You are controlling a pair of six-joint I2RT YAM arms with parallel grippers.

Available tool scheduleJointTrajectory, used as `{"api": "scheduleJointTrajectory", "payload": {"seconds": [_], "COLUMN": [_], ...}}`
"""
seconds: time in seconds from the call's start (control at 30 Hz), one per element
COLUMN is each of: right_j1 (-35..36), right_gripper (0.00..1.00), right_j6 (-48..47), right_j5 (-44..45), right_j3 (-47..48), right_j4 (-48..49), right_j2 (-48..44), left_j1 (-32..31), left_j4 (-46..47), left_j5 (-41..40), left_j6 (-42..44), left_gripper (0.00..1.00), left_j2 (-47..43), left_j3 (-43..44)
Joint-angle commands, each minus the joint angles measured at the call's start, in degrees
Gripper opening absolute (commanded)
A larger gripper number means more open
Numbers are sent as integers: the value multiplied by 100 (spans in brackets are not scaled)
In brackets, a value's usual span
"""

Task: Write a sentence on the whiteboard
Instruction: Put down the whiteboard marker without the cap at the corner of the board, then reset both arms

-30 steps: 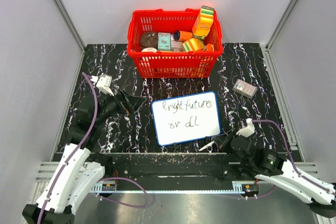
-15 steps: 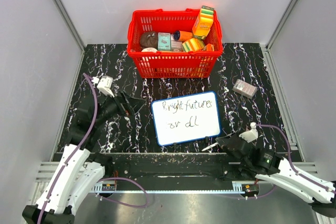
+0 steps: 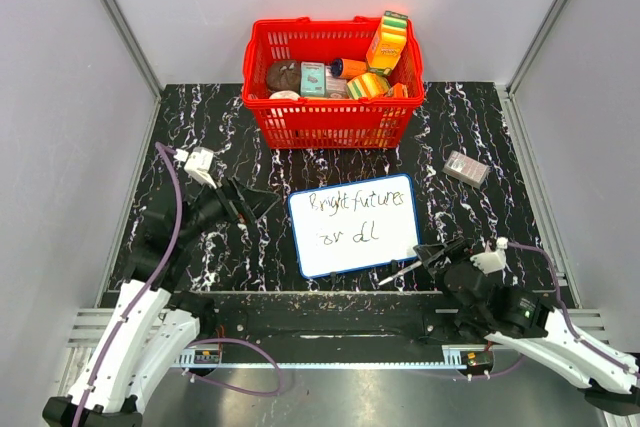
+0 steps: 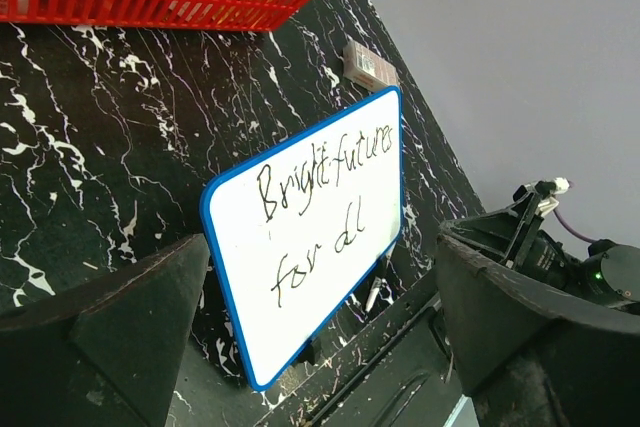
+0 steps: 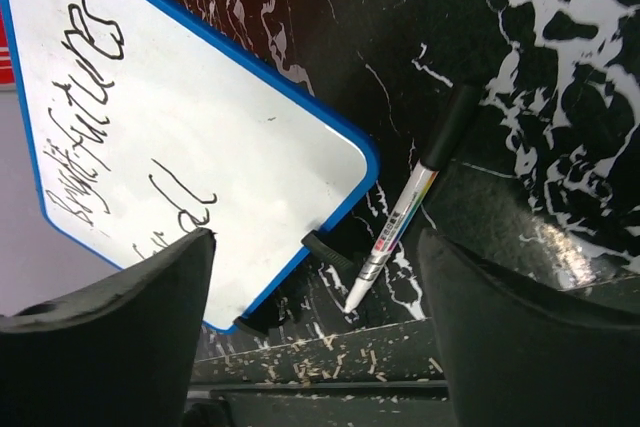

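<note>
The whiteboard [image 3: 353,225] stands propped at a tilt on the black marbled table, blue-rimmed, in front of the basket. The sentence [image 3: 350,204] on it reads "Bright futures for all" in black marker. A white marker [image 3: 398,274] with a black cap lies on the table beside the board's near right corner. My right gripper [image 3: 437,251] hovers open just right of it. In the right wrist view the marker [image 5: 400,222] rests on the table between the spread fingers of that gripper [image 5: 318,239], touching neither. My left gripper [image 3: 262,200] is open, left of the whiteboard [image 4: 310,237], holding nothing.
A red basket [image 3: 330,123] full of groceries stands behind the board. A small grey box [image 3: 466,168] lies at the right. The metal rail [image 3: 320,297] runs along the near table edge, just in front of the marker. Grey walls close in both sides.
My right gripper has opened and let go of the marker, which now lies on the table. The right arm has drawn back to the right. The left arm has barely moved.
</note>
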Motion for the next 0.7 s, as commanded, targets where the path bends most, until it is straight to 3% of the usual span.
{"api": "scheduleJointTrajectory", "payload": {"seconds": [0.0,0.03,0.43,0.67], "right_j1": [-28,-28,-28,-28], "right_gripper": [94,100,100,100], "right_j6": [131,62,-913,-1740], "right_j5": [518,544,957,1580], "right_j3": [273,317,914,1573], "right_j4": [-317,-291,34,219], "right_j2": [-4,-66,249,1251], "left_j1": [-9,-9,-9,-9], "left_j4": [351,386,915,-122], "left_j5": [244,261,490,-1141], "left_j6": [-155,-173,-287,81], "left_gripper": [99,99,99,99], "left_j2": [-8,19,45,10], "left_j3": [-109,-135,-381,-109]}}
